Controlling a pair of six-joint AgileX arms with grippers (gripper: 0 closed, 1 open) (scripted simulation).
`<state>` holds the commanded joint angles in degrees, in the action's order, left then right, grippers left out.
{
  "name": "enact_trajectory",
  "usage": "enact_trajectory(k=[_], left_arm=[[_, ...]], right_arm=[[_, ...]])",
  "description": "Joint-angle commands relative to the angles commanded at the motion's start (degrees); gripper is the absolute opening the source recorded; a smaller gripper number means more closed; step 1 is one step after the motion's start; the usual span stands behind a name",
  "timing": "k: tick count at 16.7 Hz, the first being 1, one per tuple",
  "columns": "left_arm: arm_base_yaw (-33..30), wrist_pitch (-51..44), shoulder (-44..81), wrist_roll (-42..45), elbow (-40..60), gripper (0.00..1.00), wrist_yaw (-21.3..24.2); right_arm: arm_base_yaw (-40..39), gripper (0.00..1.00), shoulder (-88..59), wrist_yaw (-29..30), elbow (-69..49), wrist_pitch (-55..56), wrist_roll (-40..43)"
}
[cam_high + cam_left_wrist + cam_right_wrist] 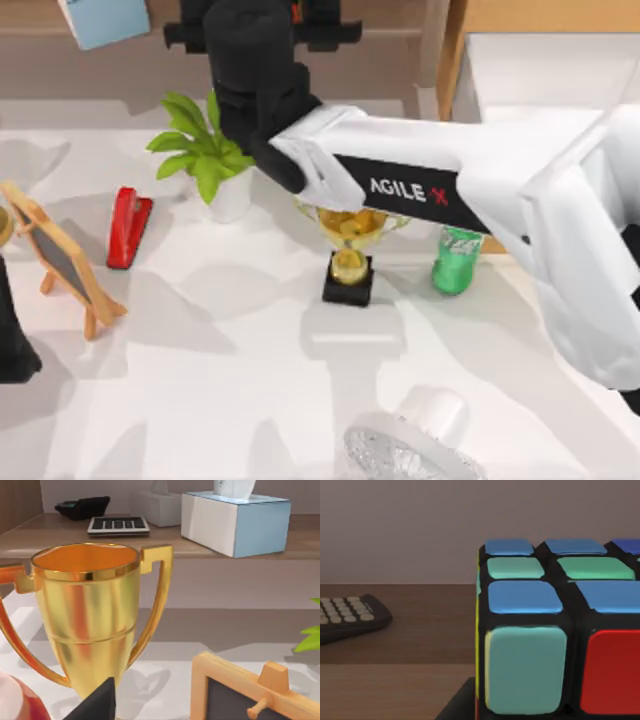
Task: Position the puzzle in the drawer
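Note:
The puzzle [555, 630], a black-framed cube with blue, green, teal and red stickers, looms very close in the right wrist view, resting on the brown wooden shelf [395, 685]. My right arm reaches from the right across the table, and its black gripper [250, 75] hangs over that shelf at the back, covering the puzzle from above. The drawer [453, 60], light wood with a white inside, stands open at the back right. My left gripper [12, 345] is parked at the table's left edge.
A gold trophy [350, 235] stands mid-table under the right arm, with a green bottle [455, 258] to its right. A potted plant [205, 150], a red stapler [128, 228] and a small chalkboard [60, 255] stand left. A white fan [410, 445] is at the front. A calculator [347, 615] lies beside the puzzle.

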<state>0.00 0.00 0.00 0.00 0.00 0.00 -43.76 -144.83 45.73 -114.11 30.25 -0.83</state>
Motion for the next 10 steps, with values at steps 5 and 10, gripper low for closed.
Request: enact_trajectory(k=[5,10], left_arm=[[0.0,0.0,0.0,0.0,0.0,1.00,0.0],[0.0,0.0,0.0,0.0,0.0,1.00,0.0]], right_arm=[[0.2,0.00,0.4,0.1,0.3,0.0,-0.1],[0.1,0.00,4.7,-4.1,0.1,-8.2,-2.0]])
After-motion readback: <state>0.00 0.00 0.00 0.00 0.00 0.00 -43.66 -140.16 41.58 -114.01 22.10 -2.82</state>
